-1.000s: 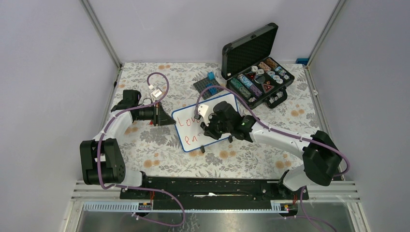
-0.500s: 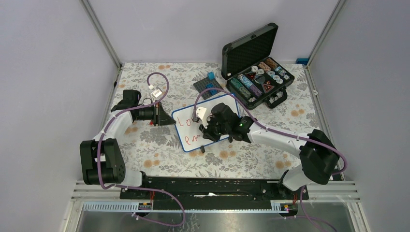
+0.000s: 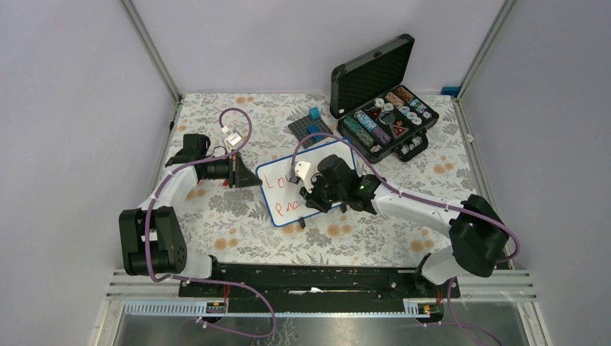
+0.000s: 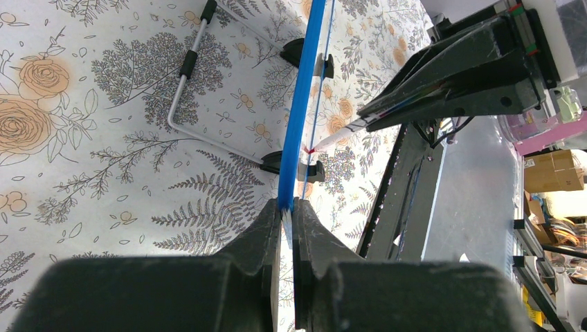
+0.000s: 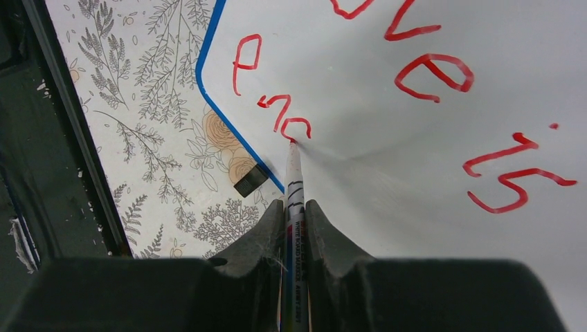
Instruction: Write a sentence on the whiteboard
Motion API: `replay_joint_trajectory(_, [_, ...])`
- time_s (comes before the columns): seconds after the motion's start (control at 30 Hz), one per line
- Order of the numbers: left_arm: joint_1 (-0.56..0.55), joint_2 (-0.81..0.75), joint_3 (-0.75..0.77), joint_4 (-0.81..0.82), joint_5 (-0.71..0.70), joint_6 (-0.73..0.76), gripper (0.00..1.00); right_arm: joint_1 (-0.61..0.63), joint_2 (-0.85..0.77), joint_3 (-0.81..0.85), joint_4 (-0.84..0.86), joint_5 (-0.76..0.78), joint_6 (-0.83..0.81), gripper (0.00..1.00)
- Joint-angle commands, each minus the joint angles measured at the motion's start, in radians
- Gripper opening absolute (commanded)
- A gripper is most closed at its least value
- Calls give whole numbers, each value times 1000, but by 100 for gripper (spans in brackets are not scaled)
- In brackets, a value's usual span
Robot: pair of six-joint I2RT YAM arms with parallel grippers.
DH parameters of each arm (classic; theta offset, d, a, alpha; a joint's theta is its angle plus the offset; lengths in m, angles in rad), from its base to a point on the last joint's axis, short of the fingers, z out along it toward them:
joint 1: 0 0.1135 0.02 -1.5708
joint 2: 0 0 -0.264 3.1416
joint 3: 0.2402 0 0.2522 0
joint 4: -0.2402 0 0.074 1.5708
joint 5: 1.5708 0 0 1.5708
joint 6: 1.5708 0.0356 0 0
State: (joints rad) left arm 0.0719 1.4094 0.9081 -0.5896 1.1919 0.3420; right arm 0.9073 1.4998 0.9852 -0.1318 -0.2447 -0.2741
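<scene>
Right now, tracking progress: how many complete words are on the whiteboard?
2. "Love" starts the top line, "is" follows it. Below, a third word is only begun, the marker tip at its last stroke. The right arm could hide more.

From above, your right gripper (image 3: 313, 200) covered much of the whiteboard (image 3: 276, 193), so you read the sentence (image 3: 287, 206) only in part. At the right wrist, the picture's top edge cut its first line, and the marker (image 5: 294, 173) barrel's print was too blurred to read.
</scene>
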Motion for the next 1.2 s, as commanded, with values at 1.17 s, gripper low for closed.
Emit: replay_joint_trajectory(1.17, [-11,-6,21,5,-4,32,0,-66,-38,19,6,-21,-5,0])
